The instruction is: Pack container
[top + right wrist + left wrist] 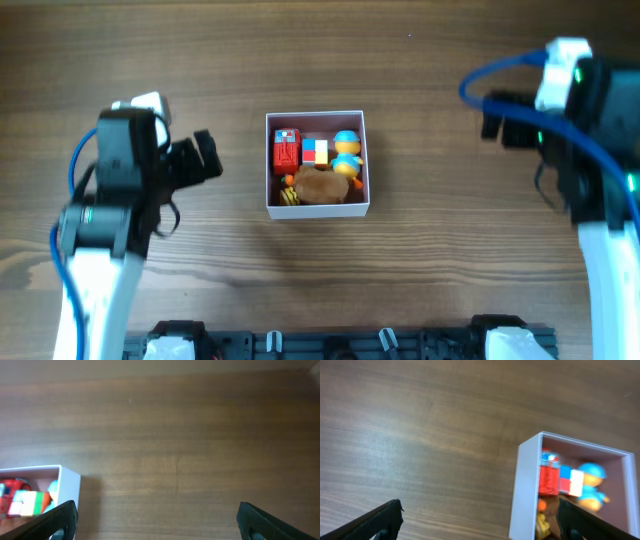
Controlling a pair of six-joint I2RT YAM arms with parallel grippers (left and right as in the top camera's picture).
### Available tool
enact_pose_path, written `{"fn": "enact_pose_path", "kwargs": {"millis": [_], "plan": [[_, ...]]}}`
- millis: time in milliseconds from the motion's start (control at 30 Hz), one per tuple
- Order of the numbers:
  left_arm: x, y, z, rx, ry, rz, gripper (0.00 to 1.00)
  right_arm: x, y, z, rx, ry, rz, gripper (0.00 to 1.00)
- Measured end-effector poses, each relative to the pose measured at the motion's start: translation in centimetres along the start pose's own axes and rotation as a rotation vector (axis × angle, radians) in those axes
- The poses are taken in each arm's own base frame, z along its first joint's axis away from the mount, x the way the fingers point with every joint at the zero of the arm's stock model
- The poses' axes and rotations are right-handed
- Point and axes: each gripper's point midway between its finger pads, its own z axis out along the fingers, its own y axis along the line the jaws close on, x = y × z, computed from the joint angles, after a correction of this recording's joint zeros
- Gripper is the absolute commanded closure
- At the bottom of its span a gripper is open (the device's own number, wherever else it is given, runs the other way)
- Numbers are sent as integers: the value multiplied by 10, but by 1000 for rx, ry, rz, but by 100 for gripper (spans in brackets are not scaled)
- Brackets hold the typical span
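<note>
The container is a square white box in the middle of the wooden table. It holds a red toy, a coloured cube, a blue and yellow duck figure, a brown plush and a small yellow and orange toy. My left gripper is open and empty, left of the container. In the left wrist view the container's left wall stands between its fingers. My right gripper is open and empty, far to the right. Its view shows the container's right corner at the lower left.
The arm bases and a black rail line the table's near edge. Blue cables loop off the right arm. Bare wood surrounds the container on all sides.
</note>
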Motion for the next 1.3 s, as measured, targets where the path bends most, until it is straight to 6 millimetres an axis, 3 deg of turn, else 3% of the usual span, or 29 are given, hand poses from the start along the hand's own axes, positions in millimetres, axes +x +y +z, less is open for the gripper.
{"fn": "enact_pose_path", "kwargs": {"millis": [67,133,267,400,667,867,1000,1200,1300], "plan": [[5,1,-15,28,-79,-1,0,14,-1,-11,-1,-55,14,0],[28,8,-29,48,-130,-10,0,61,-2,-23,-2,-59,34,0],[58,18,-54,100,-269,-54,0,111,-3,-38,-6,-103,67,0],[64,19,-65,125,-333,-69,0,117,-3,-39,-6,-113,71,0],[88,27,-56,90,-229,-77,0,118,-3,-37,-6,-105,71,0],[90,28,-55,87,-223,-77,0,117,-3,-37,-6,-114,72,0],[90,28,-55,87,-223,-77,0,118,1,-41,-38,-256,69,0],[91,28,-54,86,-220,-77,0,144,29,-11,-197,-497,25,0],[91,28,-54,86,-220,-77,0,130,39,-11,-247,-642,-1,0]]}}
